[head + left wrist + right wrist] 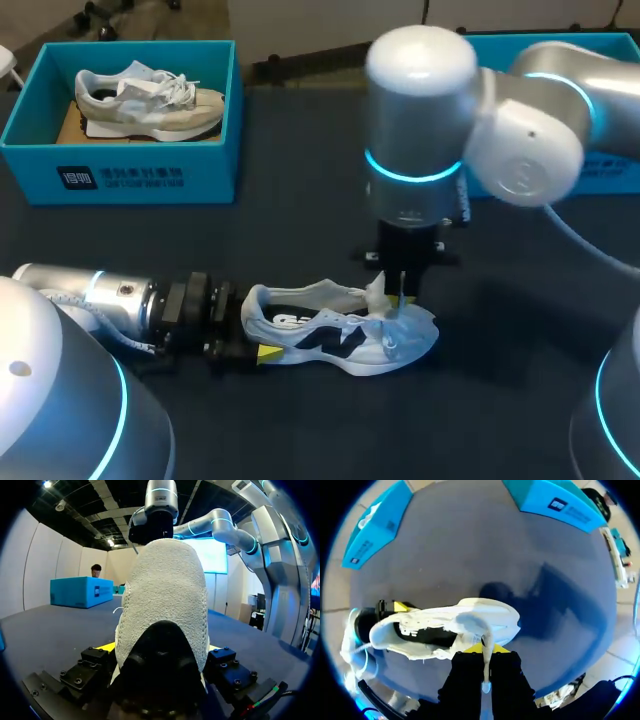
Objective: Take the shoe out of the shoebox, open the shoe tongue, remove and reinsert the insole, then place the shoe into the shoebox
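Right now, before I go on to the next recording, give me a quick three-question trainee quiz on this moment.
1. Fill in: the shoebox at the table's far left holds one beige ___.
2. What clamps the heel of the white shoe on the table? A. left gripper B. a person's hand C. nothing
3. True or false: the white shoe is upside down.
Key: 1 shoe; 2 A; 3 false.

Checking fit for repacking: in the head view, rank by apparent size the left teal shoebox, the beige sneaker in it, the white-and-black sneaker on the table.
Teal cardboard shoebox
White-and-black sneaker
Beige sneaker
Sneakers' order unsure: the white-and-black one lies nearer the camera.
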You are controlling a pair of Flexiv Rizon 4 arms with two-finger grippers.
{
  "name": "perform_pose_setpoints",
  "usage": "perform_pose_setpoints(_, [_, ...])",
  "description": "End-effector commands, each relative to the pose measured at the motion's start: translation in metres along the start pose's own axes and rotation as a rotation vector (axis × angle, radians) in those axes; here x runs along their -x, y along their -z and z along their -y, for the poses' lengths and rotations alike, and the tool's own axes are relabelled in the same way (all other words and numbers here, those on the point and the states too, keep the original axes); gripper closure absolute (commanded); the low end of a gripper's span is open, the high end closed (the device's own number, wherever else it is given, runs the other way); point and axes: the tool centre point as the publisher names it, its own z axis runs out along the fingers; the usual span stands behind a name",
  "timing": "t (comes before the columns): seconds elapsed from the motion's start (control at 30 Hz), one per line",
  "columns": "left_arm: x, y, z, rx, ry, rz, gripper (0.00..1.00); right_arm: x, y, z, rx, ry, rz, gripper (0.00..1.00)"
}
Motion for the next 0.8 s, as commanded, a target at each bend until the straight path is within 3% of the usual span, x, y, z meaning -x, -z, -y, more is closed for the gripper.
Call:
perform_pose_setpoints(0.03, [0.000, 0.000, -0.001, -0.001, -0.001, 0.002, 1.00, 0.012, -0.009, -0.003, -0.007, 0.066, -0.374, 1.00])
perform_pose_setpoints(0.17, [0.000, 0.000, -0.001, -0.001, -0.001, 0.002, 1.00, 0.020, -0.018, -0.006, -0.016, 0.143, -0.453, 1.00])
perform_pose_setpoints(0.6, [0.000, 0.000, -0.001, -0.001, -0.001, 0.002, 1.00, 0.040, -0.040, -0.007, -0.025, 0.203, -0.571, 0.99])
perform_pose_setpoints(0.7, [0.000, 0.000, -0.001, -0.001, -0.001, 0.002, 1.00, 0.043, -0.038, -0.004, -0.022, 0.203, -0.579, 0.77])
perform_pose_setpoints(0.8, [0.000, 0.000, -0.001, -0.001, -0.001, 0.002, 1.00, 0.044, -0.029, 0.000, -0.022, 0.193, -0.555, 0.67])
